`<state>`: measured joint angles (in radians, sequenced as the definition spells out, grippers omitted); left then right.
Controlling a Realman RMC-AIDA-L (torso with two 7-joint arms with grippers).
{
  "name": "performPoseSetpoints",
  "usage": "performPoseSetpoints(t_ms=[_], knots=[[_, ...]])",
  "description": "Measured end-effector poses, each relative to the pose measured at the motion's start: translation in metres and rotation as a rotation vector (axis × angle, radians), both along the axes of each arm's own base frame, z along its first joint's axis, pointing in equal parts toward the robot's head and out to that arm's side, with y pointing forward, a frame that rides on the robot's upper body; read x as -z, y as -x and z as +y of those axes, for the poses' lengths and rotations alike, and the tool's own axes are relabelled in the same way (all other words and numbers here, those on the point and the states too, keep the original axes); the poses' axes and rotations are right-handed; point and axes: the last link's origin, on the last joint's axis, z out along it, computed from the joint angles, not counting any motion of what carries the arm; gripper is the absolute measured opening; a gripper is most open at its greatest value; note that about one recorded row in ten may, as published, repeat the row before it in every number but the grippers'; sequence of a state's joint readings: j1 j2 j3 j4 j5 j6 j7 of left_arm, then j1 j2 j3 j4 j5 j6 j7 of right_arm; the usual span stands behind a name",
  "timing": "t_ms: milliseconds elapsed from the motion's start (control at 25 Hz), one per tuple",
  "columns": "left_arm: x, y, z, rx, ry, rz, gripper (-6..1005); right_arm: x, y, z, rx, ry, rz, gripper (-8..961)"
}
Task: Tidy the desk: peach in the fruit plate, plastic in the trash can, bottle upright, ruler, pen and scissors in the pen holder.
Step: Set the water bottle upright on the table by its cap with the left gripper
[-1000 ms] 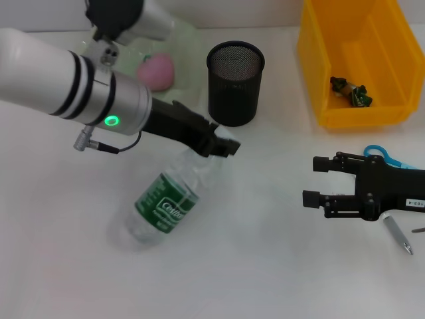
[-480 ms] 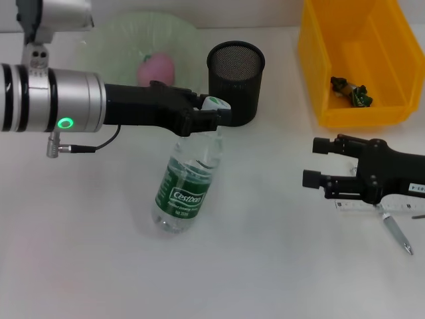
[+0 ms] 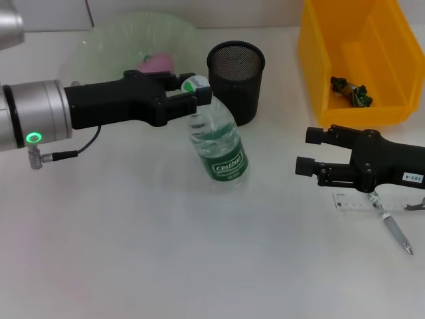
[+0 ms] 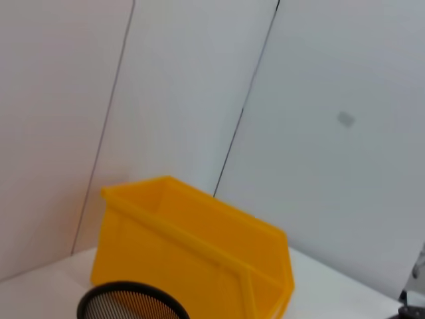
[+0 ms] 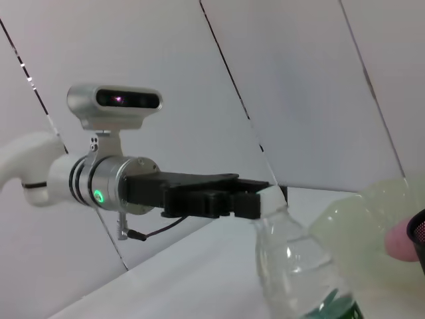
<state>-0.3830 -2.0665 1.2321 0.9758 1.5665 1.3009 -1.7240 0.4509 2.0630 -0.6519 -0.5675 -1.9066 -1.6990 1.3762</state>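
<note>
One bottle (image 3: 219, 147), nearly upright: my left gripper (image 3: 192, 97) is clenching its neck. I am judging a level base necessary before letting go. Right gripper (image 3: 307, 151) is hovering spread, holding nothing.

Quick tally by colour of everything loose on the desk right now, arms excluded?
Yellow: 1, trash can
Black: 1, pen holder
Pale green: 1, fruit plate
Pink: 1, peach
Clear with green label: 1, bottle, held at the cap by the left tool
Clear-whitish: 1, ruler
Silver: 1, pen
Dark scrap in the bin: 1, plastic
Total: 8
</note>
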Motion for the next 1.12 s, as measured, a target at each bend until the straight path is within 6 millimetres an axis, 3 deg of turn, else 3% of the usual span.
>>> performPoseSetpoints(t_ms=[320, 560, 800, 1120], knots=[[0.001, 0.016, -0.003, 0.038, -0.098, -0.085, 435, 0.003, 0.003, 0.000, 0.007, 0.002, 0.021, 843], [0.003, 0.035, -0.006, 0.077, -0.295, -0.144, 436, 0.008, 0.005, 0.001, 0.015, 0.013, 0.032, 843], [-0.001, 0.057, -0.011, 0.063, -0.439, -0.125, 436, 0.012, 0.007, 0.000, 0.003, 0.013, 0.035, 842], [0.000, 0.067, -0.018, 0.064, -0.506, -0.126, 436, 0.016, 0.009, 0.003, 0.002, 0.012, 0.035, 841]])
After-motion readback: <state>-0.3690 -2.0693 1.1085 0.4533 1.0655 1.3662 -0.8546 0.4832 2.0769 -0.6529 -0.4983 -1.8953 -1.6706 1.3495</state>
